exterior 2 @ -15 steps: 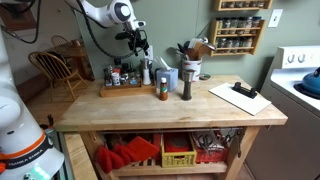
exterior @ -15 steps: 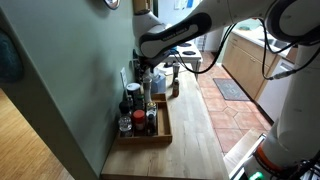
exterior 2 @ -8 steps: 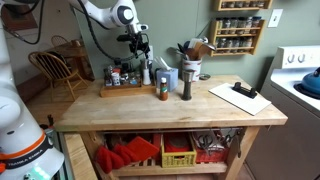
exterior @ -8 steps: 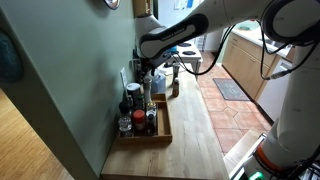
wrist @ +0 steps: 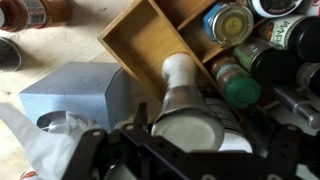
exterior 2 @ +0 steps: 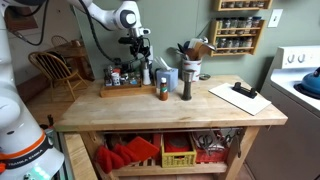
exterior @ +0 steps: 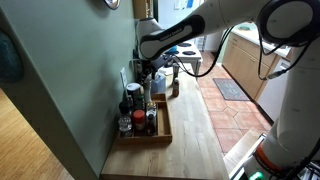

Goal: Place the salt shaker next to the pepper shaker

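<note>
The salt shaker (exterior 2: 186, 85), dark grey with a lighter top, stands on the wooden table to the right of the brown pepper shaker (exterior 2: 163, 89), a small gap between them. My gripper (exterior 2: 141, 52) is apart from both, over the far end of the wooden spice tray (exterior 2: 112, 92). In the wrist view a tall pale bottle (wrist: 180, 85) fills the space between my jaws (wrist: 186, 125). The fingers are mostly hidden, so I cannot tell whether they touch it. In an exterior view my gripper (exterior: 148, 72) hangs over the tray (exterior: 166, 128).
The tray holds several dark-capped spice jars (wrist: 232, 22). A grey-blue box (wrist: 75, 95) stands against the tray's end, with a utensil holder (exterior 2: 193, 58) behind the shakers. A clipboard (exterior 2: 240, 97) lies at the table's far right. A wall (exterior: 70, 90) runs beside the tray.
</note>
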You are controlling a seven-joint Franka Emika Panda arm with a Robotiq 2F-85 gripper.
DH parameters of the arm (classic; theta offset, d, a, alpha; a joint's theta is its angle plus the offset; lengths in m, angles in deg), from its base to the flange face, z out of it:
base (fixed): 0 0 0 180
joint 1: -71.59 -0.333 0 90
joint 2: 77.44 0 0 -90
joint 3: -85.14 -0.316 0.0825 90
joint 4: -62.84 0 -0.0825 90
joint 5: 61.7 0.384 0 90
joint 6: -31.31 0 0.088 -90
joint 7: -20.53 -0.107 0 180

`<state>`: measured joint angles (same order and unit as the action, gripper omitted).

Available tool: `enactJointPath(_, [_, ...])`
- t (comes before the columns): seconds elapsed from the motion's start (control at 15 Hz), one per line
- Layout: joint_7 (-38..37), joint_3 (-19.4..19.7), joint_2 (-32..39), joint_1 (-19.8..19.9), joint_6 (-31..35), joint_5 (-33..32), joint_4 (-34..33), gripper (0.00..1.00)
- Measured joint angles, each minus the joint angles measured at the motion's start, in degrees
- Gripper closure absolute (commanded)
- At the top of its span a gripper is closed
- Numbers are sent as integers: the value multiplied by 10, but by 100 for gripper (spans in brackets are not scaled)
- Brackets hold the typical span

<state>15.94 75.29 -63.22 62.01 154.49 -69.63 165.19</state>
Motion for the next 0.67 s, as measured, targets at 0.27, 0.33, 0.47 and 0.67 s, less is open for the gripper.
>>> enactJointPath(0.27, [6, 2, 6, 0, 0, 6, -1, 0])
enactJointPath(0.33, [6, 2, 9, 0, 0, 7, -1, 0])
enactJointPath(0.47, [7, 2, 15, 0, 0, 7, -3, 0])
enactJointPath(0.67, [11, 2, 25, -1, 0, 7, -10, 0])
